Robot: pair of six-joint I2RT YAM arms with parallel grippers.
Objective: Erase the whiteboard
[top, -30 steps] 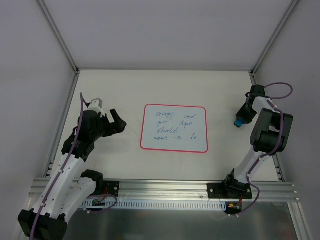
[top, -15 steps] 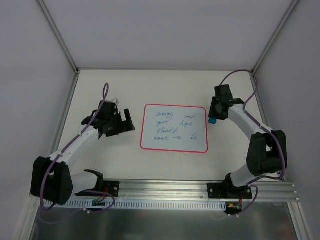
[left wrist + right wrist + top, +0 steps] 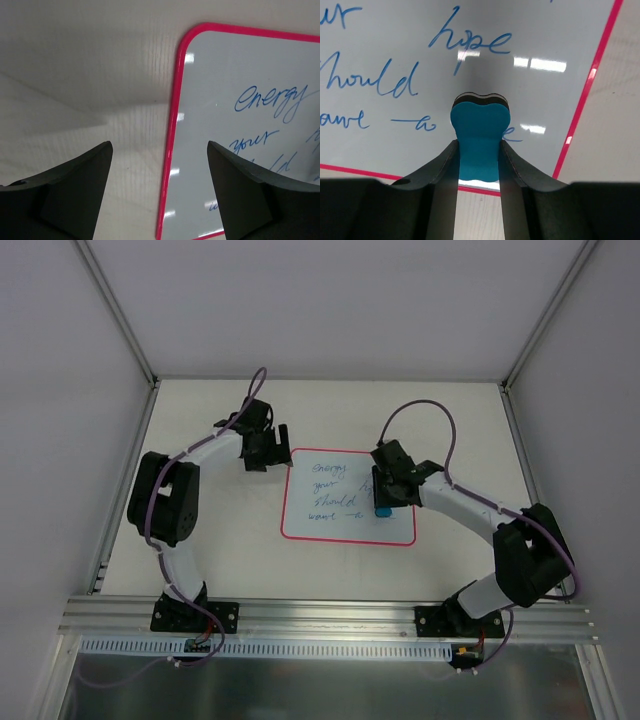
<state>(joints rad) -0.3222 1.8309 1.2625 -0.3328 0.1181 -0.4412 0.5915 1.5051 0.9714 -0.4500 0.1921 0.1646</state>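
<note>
My left gripper (image 3: 279, 451) has its jaws apart with nothing between them. It sits at the whiteboard's (image 3: 330, 502) top-left corner. In the left wrist view the pink border (image 3: 172, 135) runs up through the gap of the left gripper (image 3: 159, 145). Board is under the right-side finger (image 3: 250, 195) and bare table (image 3: 75, 75) under the left-side one. I can't tell if the fingers touch anything.

My right gripper (image 3: 385, 496) is clamped on the blue eraser (image 3: 384, 509), out over the board's right half. In the right wrist view the eraser (image 3: 480, 135) is pinched between both fingers of the right gripper (image 3: 479, 145) and sticks out past the tips, dark felt end toward the board. "hope" (image 3: 470, 42) is just ahead of the eraser, "should" (image 3: 370, 77) ahead and to the left. The bottom pink edge is right behind the tips and the right edge is off to the right. I can't tell if the felt is pressing on the surface.

The board lies flat on the table, between the two grippers. Blue writing (image 3: 335, 480) shows on it: "Energy" (image 3: 270, 100), "your", "should", "hope".
</note>
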